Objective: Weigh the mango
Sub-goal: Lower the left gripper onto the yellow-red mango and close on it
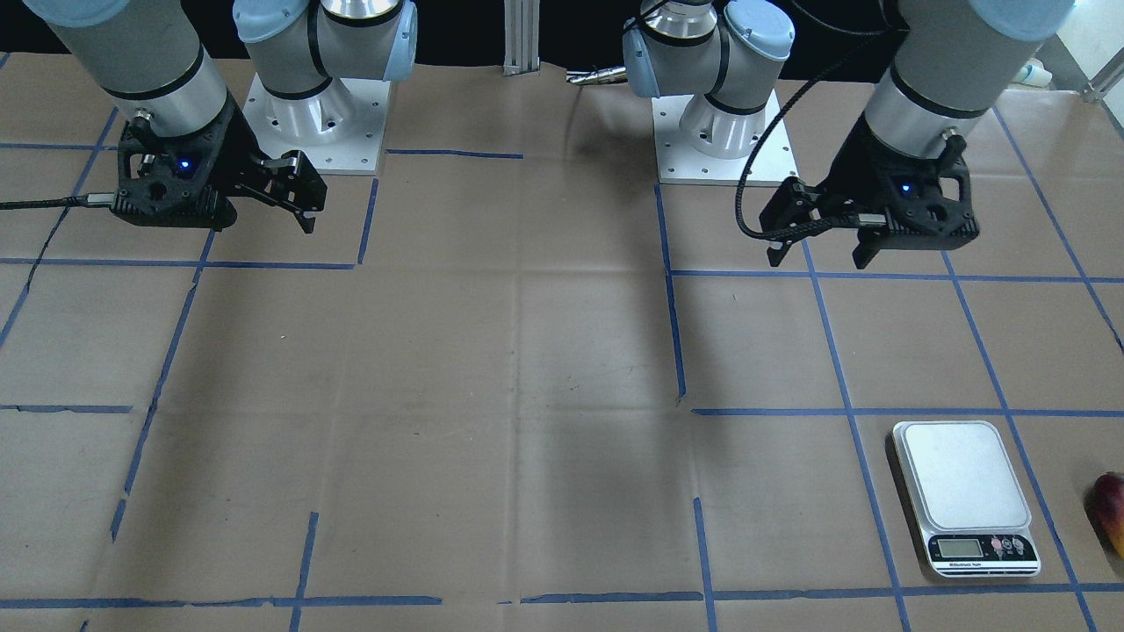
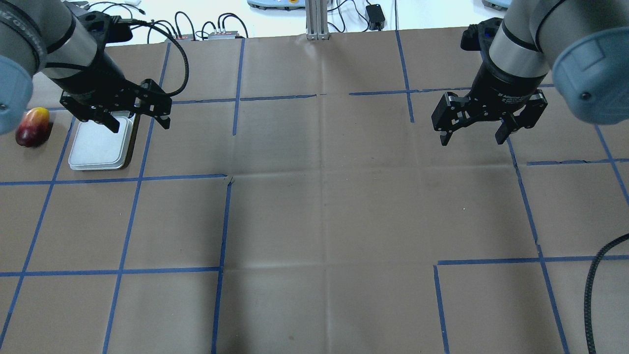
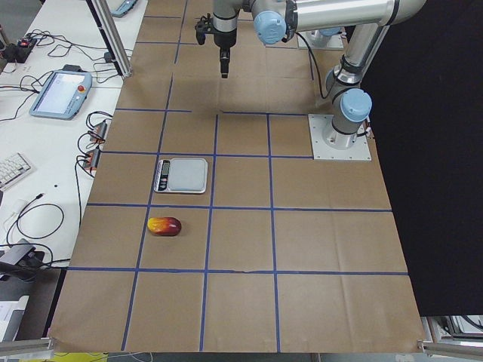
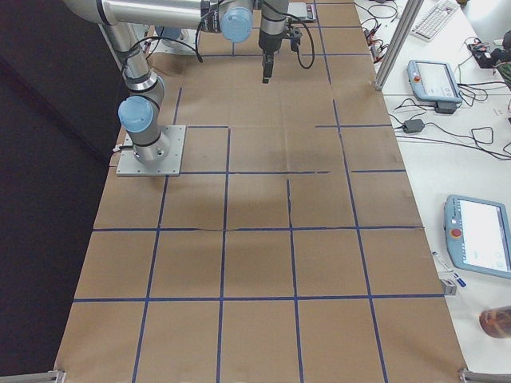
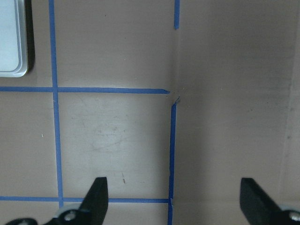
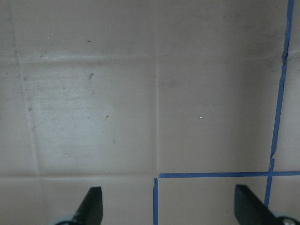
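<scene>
The mango (image 2: 32, 127), dark red fading to yellow, lies on the brown paper at the table's far left, beside the scale; it also shows in the front-facing view (image 1: 1111, 513) and the exterior left view (image 3: 164, 225). The silver kitchen scale (image 2: 100, 147) (image 1: 961, 491) (image 3: 181, 174) has nothing on its platform; its corner shows in the left wrist view (image 5: 11, 37). My left gripper (image 2: 140, 125) (image 1: 817, 261) (image 5: 173, 197) hangs open and empty, high above the table near the scale. My right gripper (image 2: 471, 141) (image 1: 307, 215) (image 6: 168, 201) hangs open and empty on the right side.
Blue tape lines (image 2: 226, 221) mark a grid on the brown paper. The two arm bases (image 1: 312, 123) (image 1: 724, 132) stand at the robot's edge. A black cable (image 2: 592, 290) loops in at the right. Teach pendants (image 4: 435, 80) and cables lie on benches beyond the table.
</scene>
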Available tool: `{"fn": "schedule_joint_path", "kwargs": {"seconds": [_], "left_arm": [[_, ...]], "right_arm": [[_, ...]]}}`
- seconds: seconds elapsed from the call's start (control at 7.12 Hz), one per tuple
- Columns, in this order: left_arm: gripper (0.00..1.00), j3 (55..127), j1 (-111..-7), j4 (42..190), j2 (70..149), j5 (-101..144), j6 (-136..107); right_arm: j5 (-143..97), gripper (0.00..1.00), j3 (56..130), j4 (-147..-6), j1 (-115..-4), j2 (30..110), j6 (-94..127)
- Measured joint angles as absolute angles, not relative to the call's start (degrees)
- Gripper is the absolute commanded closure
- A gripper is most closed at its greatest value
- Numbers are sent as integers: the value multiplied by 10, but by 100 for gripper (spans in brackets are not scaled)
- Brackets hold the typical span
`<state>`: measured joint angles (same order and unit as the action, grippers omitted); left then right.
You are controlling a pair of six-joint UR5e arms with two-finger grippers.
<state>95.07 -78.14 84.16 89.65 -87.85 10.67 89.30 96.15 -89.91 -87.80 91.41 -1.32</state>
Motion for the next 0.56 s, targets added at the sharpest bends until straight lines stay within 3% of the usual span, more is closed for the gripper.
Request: {"fn": "schedule_joint_path", "kwargs": {"seconds": [0.28, 0.56], "left_arm": [[0, 936, -664, 841, 950, -878, 197], [1, 854, -581, 838, 1052, -879, 255]], "right_arm": [[893, 0, 962, -899, -878, 914, -13], [893, 0, 962, -899, -878, 914, -13]]}}
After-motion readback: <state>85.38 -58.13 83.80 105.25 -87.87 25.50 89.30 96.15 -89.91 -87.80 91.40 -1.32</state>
